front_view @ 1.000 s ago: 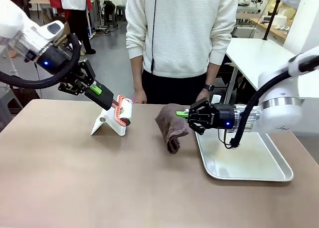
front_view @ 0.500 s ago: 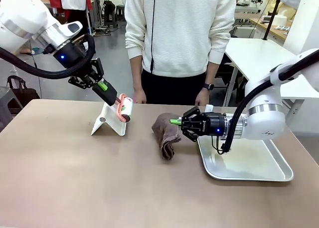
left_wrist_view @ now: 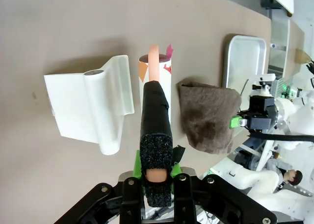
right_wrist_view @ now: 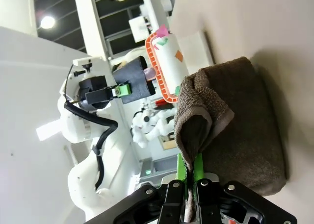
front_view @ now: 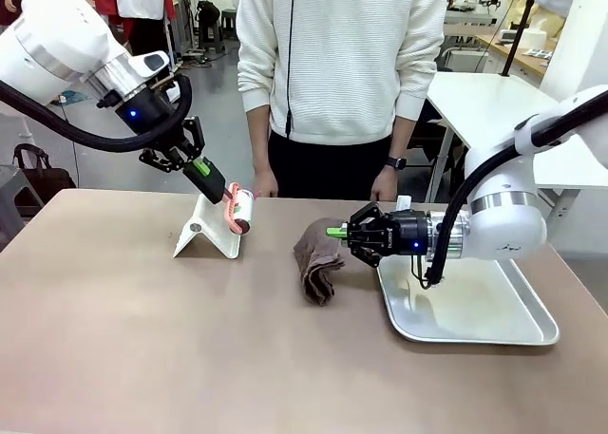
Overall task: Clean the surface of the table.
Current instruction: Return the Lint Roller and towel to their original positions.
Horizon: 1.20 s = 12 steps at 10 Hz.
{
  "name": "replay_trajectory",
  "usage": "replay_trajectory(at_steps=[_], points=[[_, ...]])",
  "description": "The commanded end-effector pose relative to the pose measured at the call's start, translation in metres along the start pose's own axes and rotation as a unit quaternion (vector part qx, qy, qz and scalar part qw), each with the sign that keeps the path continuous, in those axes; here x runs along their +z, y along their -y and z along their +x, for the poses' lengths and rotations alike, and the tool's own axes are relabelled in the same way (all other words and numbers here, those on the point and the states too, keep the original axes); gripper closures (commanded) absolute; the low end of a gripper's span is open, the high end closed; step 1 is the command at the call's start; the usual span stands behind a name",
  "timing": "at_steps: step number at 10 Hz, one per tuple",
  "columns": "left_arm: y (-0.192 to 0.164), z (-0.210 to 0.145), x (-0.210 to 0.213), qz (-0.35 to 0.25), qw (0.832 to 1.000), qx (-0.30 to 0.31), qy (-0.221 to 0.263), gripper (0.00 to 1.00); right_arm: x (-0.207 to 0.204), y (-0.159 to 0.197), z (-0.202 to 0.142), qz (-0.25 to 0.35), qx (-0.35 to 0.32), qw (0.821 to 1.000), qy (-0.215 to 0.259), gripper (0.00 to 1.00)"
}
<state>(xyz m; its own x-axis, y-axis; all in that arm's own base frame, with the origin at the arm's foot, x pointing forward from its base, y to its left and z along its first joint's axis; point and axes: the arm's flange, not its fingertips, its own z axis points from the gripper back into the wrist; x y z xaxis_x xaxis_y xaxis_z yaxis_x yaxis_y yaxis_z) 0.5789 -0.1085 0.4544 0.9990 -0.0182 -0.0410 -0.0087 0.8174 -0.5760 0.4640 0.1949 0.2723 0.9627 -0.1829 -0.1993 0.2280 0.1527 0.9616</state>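
The brown-taupe table (front_view: 171,339) carries a white stand (front_view: 204,236) and a crumpled brown cloth (front_view: 318,256). My left gripper (front_view: 201,173) is shut on the black foam handle (left_wrist_view: 156,131) of a lint roller (front_view: 237,209), whose white roll sits beside the stand's upper edge. In the left wrist view the roll (left_wrist_view: 158,82) lies between the stand (left_wrist_view: 93,106) and the cloth (left_wrist_view: 206,113). My right gripper (front_view: 334,232) is shut on a fold at the cloth's right edge. The right wrist view shows the cloth (right_wrist_view: 230,121) pinched between the green pads (right_wrist_view: 182,167) and resting on the table.
A metal tray (front_view: 475,311) lies at the right, under my right arm. A person in a white sweater stands at the far edge, both hands (front_view: 385,182) hanging near the table. A white-topped table (front_view: 484,102) stands behind on the right.
My right gripper drew the cloth leftward and a little lower on the table, then held still. My left arm sank and swung right, and the roller stayed by the stand.
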Motion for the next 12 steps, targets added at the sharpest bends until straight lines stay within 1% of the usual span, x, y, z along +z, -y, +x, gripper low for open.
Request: replay_trajectory(at_steps=[1, 2, 4, 7, 9, 12], points=[[0.002, 0.006, 0.003, 0.019, 1.0, 0.017, -0.006, 0.78, -0.002, -0.013, -0.007, -0.046, 0.021, 0.998, 0.027, 0.94], [-0.001, 0.008, 0.0, 0.025, 0.999, 0.025, -0.007, 0.78, -0.004, -0.014, -0.007, -0.059, 0.028, 0.997, 0.032, 0.94], [-0.004, 0.008, -0.001, 0.024, 0.999, 0.027, -0.02, 0.78, -0.004, -0.014, 0.001, -0.065, 0.02, 0.997, 0.046, 0.94], [-0.011, 0.002, -0.008, 0.029, 0.999, 0.035, -0.024, 0.78, -0.011, -0.011, -0.002, -0.074, 0.016, 0.996, 0.04, 0.94], [-0.015, -0.001, -0.011, 0.036, 0.999, 0.031, -0.011, 0.78, -0.011, -0.011, -0.001, -0.076, 0.012, 0.996, 0.042, 0.94], [-0.018, -0.008, -0.016, 0.037, 0.999, 0.025, -0.017, 0.78, -0.01, -0.013, 0.0, -0.071, 0.008, 0.997, 0.036, 0.94]])
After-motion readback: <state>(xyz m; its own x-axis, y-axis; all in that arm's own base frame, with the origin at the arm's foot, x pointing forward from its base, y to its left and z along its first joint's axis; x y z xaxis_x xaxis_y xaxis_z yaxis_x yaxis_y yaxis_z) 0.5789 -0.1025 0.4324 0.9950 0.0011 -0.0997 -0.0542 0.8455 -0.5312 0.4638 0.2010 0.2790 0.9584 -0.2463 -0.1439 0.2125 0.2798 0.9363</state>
